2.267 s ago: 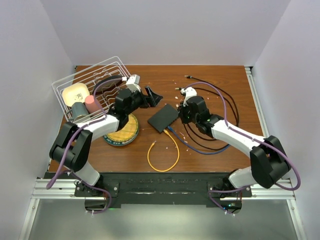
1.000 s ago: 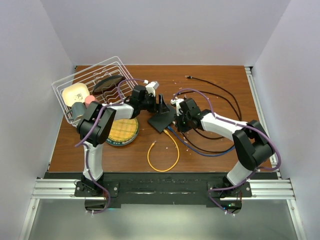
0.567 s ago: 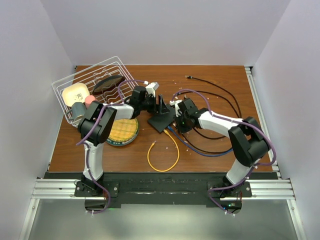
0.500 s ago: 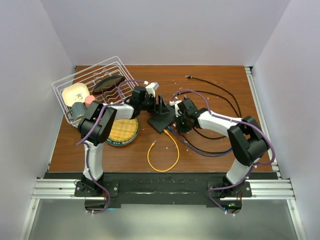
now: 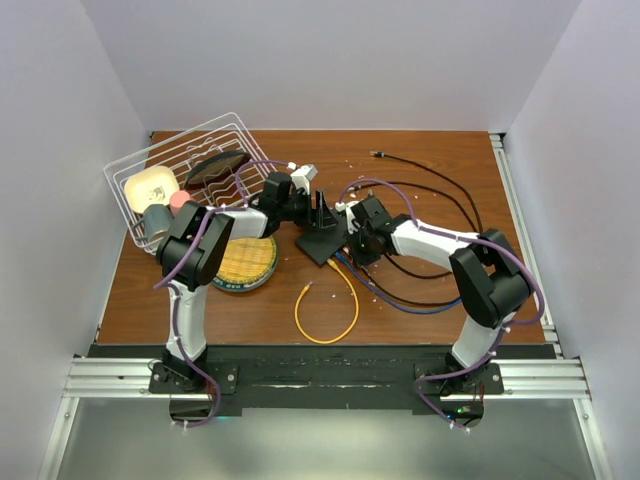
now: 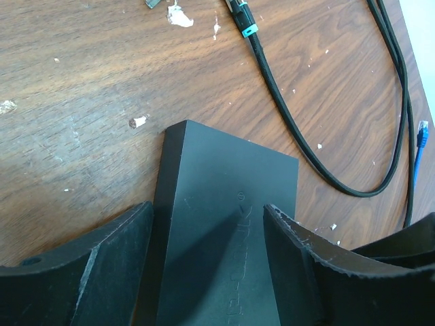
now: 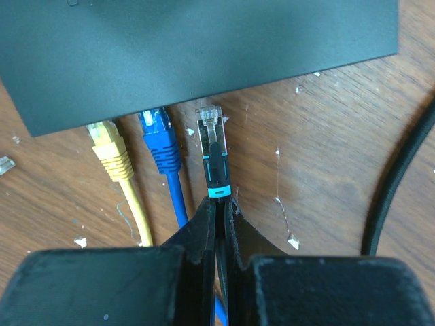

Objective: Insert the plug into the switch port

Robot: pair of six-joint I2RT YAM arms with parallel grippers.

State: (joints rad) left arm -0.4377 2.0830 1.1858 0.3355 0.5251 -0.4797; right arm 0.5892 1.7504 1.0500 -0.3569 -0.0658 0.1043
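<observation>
Table (image 5: 250,310): brown wood-grain, white-flecked.
Wire rack (image 5: 185,175): white, far-left corner.
Switch box (image 7: 204,47): flat, matte black, mid-table; sockets hidden under its edge.
Left gripper (image 6: 209,214): jaws spread, flanking the box.
Right gripper (image 7: 219,207): clamped on the plug (image 7: 212,139) at its cable end.
Plug: clear tip, black boot, just short of the box edge, beside seated blue plug (image 7: 158,136) and yellow plug (image 7: 109,146).

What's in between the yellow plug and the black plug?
A blue plug sits between the yellow plug and black plug, at the black box edge; right wrist view.
</observation>
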